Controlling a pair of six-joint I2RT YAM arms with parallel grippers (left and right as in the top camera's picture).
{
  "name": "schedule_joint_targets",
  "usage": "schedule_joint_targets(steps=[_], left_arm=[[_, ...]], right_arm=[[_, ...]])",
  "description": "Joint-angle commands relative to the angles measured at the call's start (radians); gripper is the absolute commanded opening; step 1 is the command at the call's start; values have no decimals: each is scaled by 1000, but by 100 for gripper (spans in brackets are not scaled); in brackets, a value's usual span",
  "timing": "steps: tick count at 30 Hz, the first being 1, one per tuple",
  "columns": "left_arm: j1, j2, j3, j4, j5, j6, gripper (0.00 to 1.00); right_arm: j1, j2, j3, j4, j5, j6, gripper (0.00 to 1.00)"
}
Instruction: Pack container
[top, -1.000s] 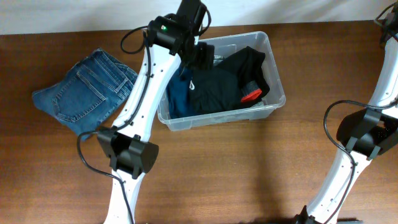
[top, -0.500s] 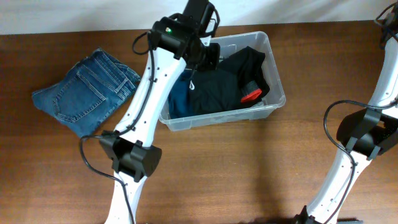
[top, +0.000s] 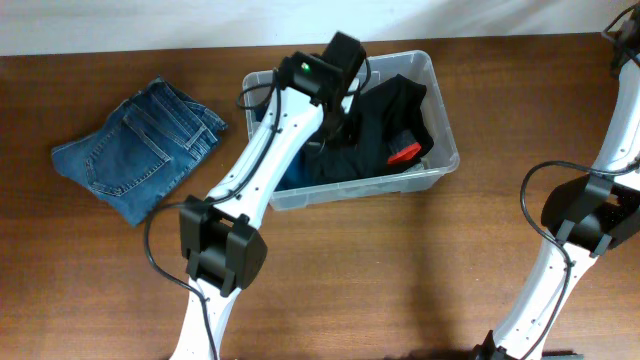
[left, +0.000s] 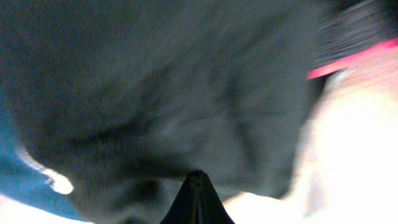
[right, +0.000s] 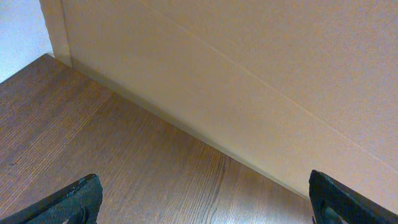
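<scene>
The container (top: 443, 163), a clear plastic tub, stands at the back middle of the table. It holds a black garment (top: 385, 110) with a red patch (top: 404, 153) and a teal garment (top: 288, 163). My left arm reaches into the tub, its wrist (top: 335, 65) over the black garment. In the blurred left wrist view my left gripper (left: 196, 177) is shut, the tips pressed together just over the black fabric (left: 155, 81), with nothing visible between them. My right gripper (right: 205, 202) stands open over bare table near the wall.
Folded blue jeans (top: 140, 148) lie on the wooden table left of the tub. The right arm (top: 575, 215) rises along the table's right side. A pale wall (right: 249, 74) runs along the table's back edge.
My left gripper has shut. The left wrist has swung right and down, from the tub's back left rim to over the black garment. The right arm has not moved.
</scene>
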Motion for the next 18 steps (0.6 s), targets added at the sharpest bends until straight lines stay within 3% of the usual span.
schedule_joint_targets(steps=[1, 9, 14, 18], left_arm=[[0, -23, -135, 49, -79, -3, 1], [0, -23, -389, 232, -74, -3, 1], [5, -37, -340, 241, -96, -2, 1], [21, -61, -194, 238, -96, -3, 1]], right_arm=[[-1, -14, 23, 3, 5, 5, 98], [-1, -14, 23, 3, 5, 5, 98], [-1, -14, 23, 3, 5, 5, 98], [-1, -14, 23, 3, 5, 5, 99]])
